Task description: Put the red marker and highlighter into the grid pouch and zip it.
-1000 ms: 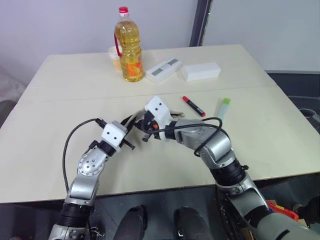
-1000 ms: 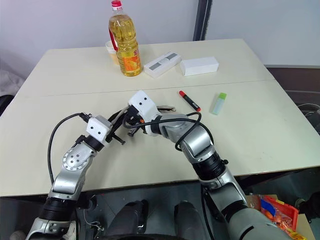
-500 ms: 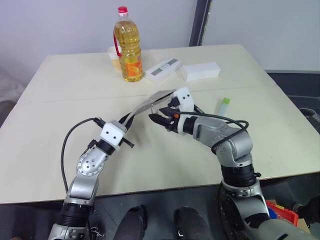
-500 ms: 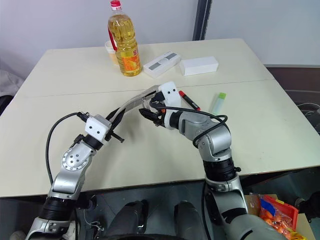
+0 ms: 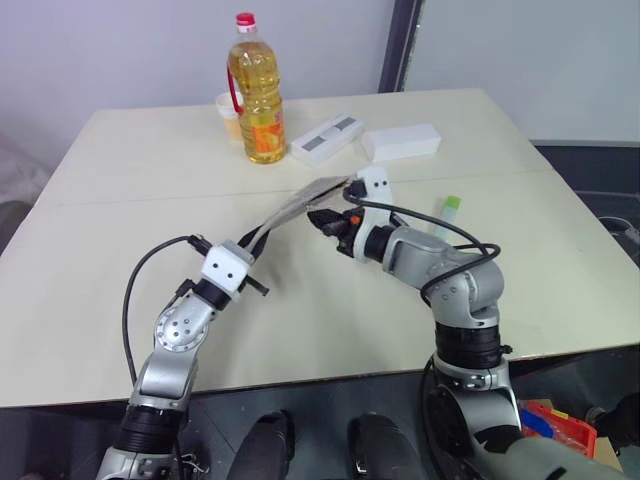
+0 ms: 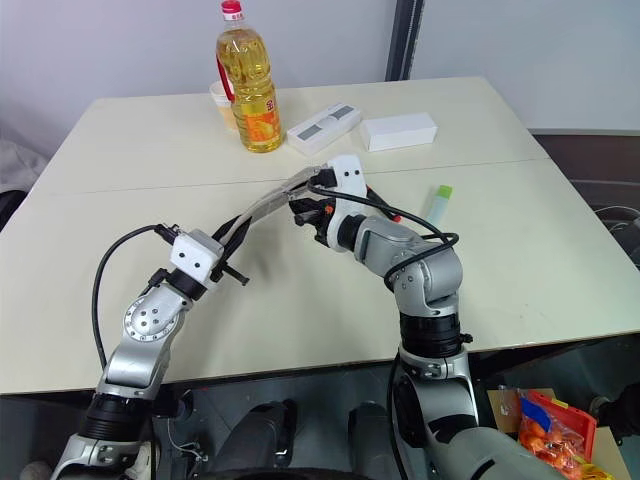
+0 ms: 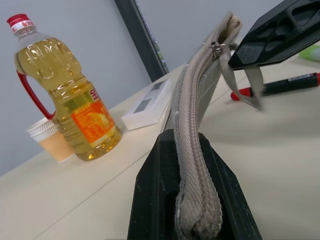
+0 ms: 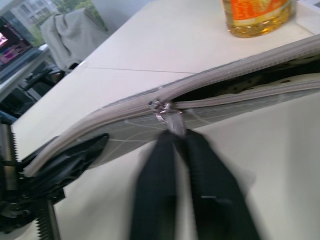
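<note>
Left eye view: pouch (image 5: 300, 205) now lifted off table (image 5: 120, 250) and stretched between both arms, where a second ago right gripper (image 5: 322, 220) was huddled close by left gripper (image 5: 252, 252). Left jaws shut on one pouch end; right jaws shut on zipper pull (image 8: 170, 120), slider (image 8: 159, 106) partway along, mouth gaping beyond it. Likely opening pouch for loading. Marker (image 7: 280, 86) and highlighter (image 5: 447, 213) lie on table beyond right arm, which reaches forward and leftward.

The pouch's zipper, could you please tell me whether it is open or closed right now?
Partly open: in the right wrist view the pouch gapes dark on one side of the zipper pull, while the teeth are joined on the other side.
</note>
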Available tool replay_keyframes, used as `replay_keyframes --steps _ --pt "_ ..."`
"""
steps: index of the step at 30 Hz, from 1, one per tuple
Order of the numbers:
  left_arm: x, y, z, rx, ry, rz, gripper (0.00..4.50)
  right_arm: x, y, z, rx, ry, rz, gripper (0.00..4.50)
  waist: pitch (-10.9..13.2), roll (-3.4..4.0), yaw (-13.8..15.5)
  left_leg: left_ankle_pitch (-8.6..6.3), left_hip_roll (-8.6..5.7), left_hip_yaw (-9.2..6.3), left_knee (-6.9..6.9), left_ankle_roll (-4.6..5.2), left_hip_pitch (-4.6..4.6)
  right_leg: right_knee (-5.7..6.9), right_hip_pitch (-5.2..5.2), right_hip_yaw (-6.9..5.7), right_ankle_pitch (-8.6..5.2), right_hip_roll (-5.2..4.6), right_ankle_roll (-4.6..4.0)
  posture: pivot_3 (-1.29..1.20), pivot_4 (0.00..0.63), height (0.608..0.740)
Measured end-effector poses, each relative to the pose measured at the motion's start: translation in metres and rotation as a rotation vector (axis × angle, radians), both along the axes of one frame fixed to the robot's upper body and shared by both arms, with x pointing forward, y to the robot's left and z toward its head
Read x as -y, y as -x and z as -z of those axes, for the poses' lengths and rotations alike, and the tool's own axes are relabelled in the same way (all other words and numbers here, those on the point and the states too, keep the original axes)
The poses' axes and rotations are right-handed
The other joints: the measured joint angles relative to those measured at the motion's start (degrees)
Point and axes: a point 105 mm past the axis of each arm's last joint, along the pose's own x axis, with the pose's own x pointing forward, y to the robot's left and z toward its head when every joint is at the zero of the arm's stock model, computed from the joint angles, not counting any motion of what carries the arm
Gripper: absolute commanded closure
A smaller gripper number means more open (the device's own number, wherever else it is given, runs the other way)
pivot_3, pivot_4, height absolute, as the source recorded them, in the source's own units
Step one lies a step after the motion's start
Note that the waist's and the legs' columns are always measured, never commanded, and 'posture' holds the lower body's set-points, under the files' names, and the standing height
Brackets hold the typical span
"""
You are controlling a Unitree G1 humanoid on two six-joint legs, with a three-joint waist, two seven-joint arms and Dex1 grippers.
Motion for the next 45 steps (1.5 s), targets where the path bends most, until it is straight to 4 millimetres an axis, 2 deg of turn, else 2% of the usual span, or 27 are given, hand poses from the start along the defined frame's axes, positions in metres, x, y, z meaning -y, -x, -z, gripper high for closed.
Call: replay_keyframes --steps 6,13,18,26,36,37,38,40,45 --pt "0.001 0.001 0.0 0.007 -0.003 0.006 4.5 -0.01 0.005 0.0 0.005 0.012 -0.044 4.45 0.0 0.0 0.0 0.0 0.0 0.0 0.0 0.0 0.0 0.0 0.0 0.0 0.0 0.0 0.0 0.0 0.15 0.74" --pt "0.007 0.001 0.008 -0.008 -0.024 0.032 4.5 -0.042 0.02 0.003 0.052 0.092 -0.169 4.45 0.0 0.0 -0.1 0.0 0.0 0.0 0.0 0.0 0.0 0.0 -0.01 0.0 0.0 0.0 0.0 0.0 0.15 0.74" --pt "0.006 0.0 0.009 -0.01 -0.02 0.025 4.5 -0.055 0.028 0.007 0.078 0.135 -0.219 4.45 0.0 0.0 0.0 0.0 0.0 0.0 0.0 0.0 0.0 0.0 -0.01 0.0 0.0 0.0 0.0 0.0 0.15 0.74" --pt "0.006 -0.001 0.009 -0.01 0.006 0.009 4.5 -0.066 0.043 0.012 0.107 0.196 -0.33 4.45 0.0 0.0 0.0 0.0 0.0 -0.01 0.0 0.0 0.0 0.0 -0.01 0.0 0.0 0.0 0.0 0.0 0.15 0.74" --pt "0.009 -0.001 0.009 -0.011 0.019 0.009 4.5 -0.061 0.047 0.013 0.151 0.25 -0.359 4.45 0.0 0.0 0.0 0.0 0.0 -0.01 0.01 0.0 0.0 -0.01 0.0 0.0 0.0 -0.01 0.0 0.0 0.15 0.74" --pt "0.009 -0.001 0.009 -0.011 0.021 0.007 4.5 -0.059 0.046 0.013 0.156 0.255 -0.359 3.91 0.0 0.0 0.0 0.0 0.0 -0.01 0.01 0.0 0.0 -0.01 0.0 -0.01 0.0 -0.01 0.0 0.0 0.15 0.74" --pt "0.009 -0.002 0.008 -0.009 0.024 0.004 4.5 -0.056 0.045 0.014 0.156 0.264 -0.358 3.65 0.0 0.0 0.1 0.0 0.0 -0.01 0.01 0.0 0.0 -0.01 0.0 -0.01 0.0 -0.01 0.0 0.0 0.15 0.74" --pt "0.007 -0.003 0.005 -0.001 0.034 -0.006 4.5 -0.047 0.043 0.015 0.155 0.28 -0.35 2.64 0.0 0.0 0.2 0.0 -0.01 -0.02 0.04 0.0 -0.01 -0.01 0.02 -0.02 0.0 -0.01 0.0 0.0 0.15 0.74" --pt "-0.008 -0.007 0.003 0.0 0.032 -0.065 4.5 -0.004 0.02 0.01 0.178 0.342 -0.197 0.04 0.0 -0.01 0.2 0.0 -0.02 -0.02 0.05 0.0 -0.06 -0.02 -0.01 -0.02 0.0 -0.02 0.0 0.0 0.15 0.74"
